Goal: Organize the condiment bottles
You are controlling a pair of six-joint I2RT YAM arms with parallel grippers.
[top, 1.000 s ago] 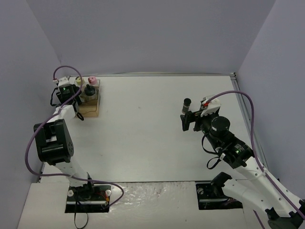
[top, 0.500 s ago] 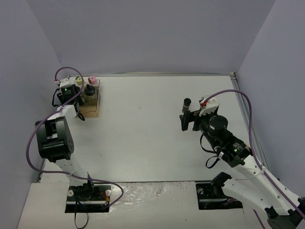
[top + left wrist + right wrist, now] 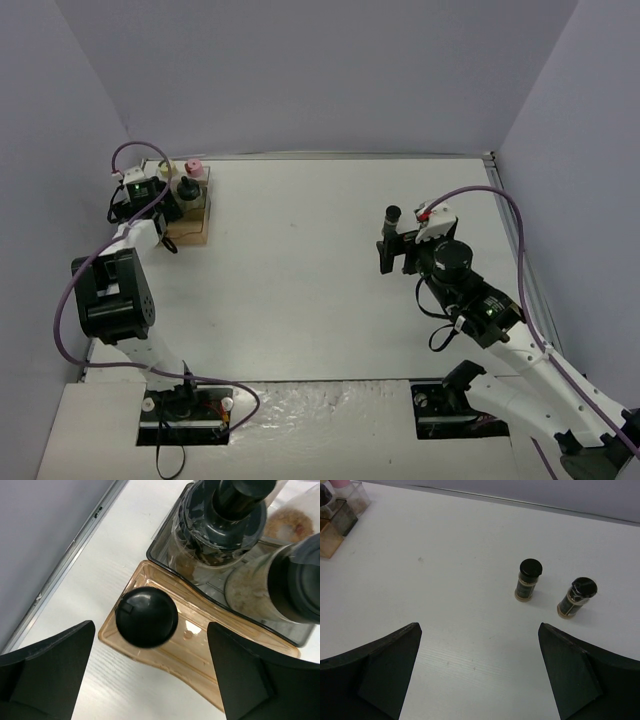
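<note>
In the left wrist view a small black-capped condiment bottle [image 3: 146, 616] stands in the amber front compartment of the rack [image 3: 210, 655]. My left gripper [image 3: 150, 647] is open, its fingers wide on either side of the bottle and clear of it. Two larger knob-topped bottles [image 3: 220, 530] [image 3: 287, 587] fill the dark compartments behind. From above, my left gripper [image 3: 163, 203] sits at the rack [image 3: 192, 228], where a pink-capped bottle [image 3: 195, 166] shows. My right gripper [image 3: 479, 630] is open and empty over bare table, short of two black-capped bottles [image 3: 529, 580] [image 3: 577, 597].
The rack stands in the far left corner, close to the left wall [image 3: 80, 120]. One loose bottle [image 3: 392, 215] shows just beyond my right gripper [image 3: 397, 255] in the top view. A purple cable [image 3: 130, 150] loops over the left wrist.
My left gripper has gone from shut to open, letting go of the black-capped bottle, which stays standing in the rack. The right arm has edged slightly towards the loose bottles.
</note>
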